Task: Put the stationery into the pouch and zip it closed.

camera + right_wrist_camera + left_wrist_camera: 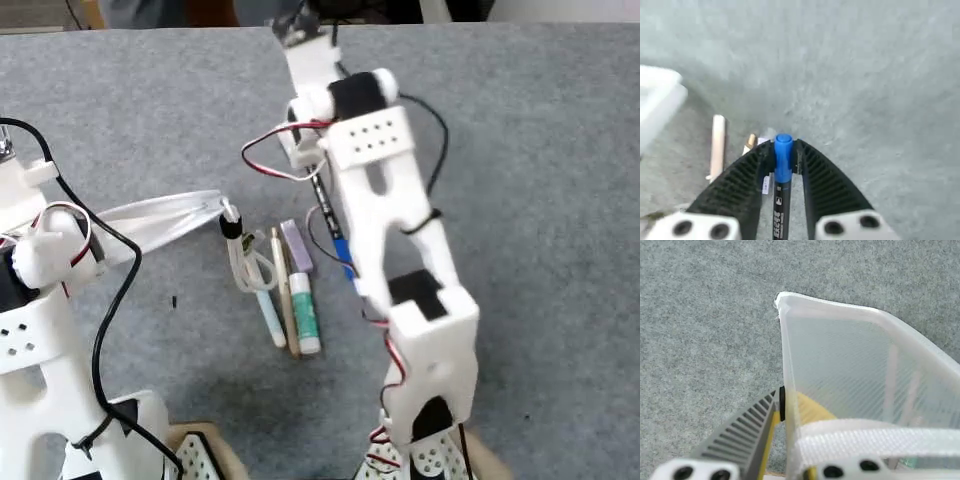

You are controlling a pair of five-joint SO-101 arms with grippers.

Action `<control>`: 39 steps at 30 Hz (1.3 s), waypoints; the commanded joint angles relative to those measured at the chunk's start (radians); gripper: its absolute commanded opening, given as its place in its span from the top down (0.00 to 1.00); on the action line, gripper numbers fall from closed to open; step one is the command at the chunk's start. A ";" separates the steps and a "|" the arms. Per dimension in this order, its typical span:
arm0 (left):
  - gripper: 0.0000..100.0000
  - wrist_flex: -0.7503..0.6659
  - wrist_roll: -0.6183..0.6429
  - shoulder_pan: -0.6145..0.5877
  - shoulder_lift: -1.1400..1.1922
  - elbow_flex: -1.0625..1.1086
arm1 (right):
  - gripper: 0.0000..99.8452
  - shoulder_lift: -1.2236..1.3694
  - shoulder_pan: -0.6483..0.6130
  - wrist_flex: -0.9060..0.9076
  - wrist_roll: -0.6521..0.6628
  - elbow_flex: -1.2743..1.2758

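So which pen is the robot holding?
The pen with the blue cap: the right gripper is shut on it. The pale blue pen and the pencil lie loose on the table.

1. High view: fixed overhead, looks down across the counter (540, 120).
2. Left wrist view: tight on pouch (840, 365), which the high view shares.
3. Right wrist view: looks along right end effector (783, 150), low over counter; loose stationery (717, 145) shared with high view.

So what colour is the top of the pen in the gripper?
Blue. The pen shows best in the right wrist view.
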 commanded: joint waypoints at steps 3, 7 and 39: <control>0.97 -0.003 0.008 -0.007 -0.002 -0.002 | 0.99 -0.202 -0.044 0.037 0.006 -0.128; 0.97 -0.003 0.008 -0.007 -0.002 -0.002 | 0.99 -0.317 -0.121 0.032 0.006 -0.176; 0.97 0.003 0.009 0.059 -0.011 -0.002 | 0.99 -0.598 -0.574 -0.417 -0.002 -0.177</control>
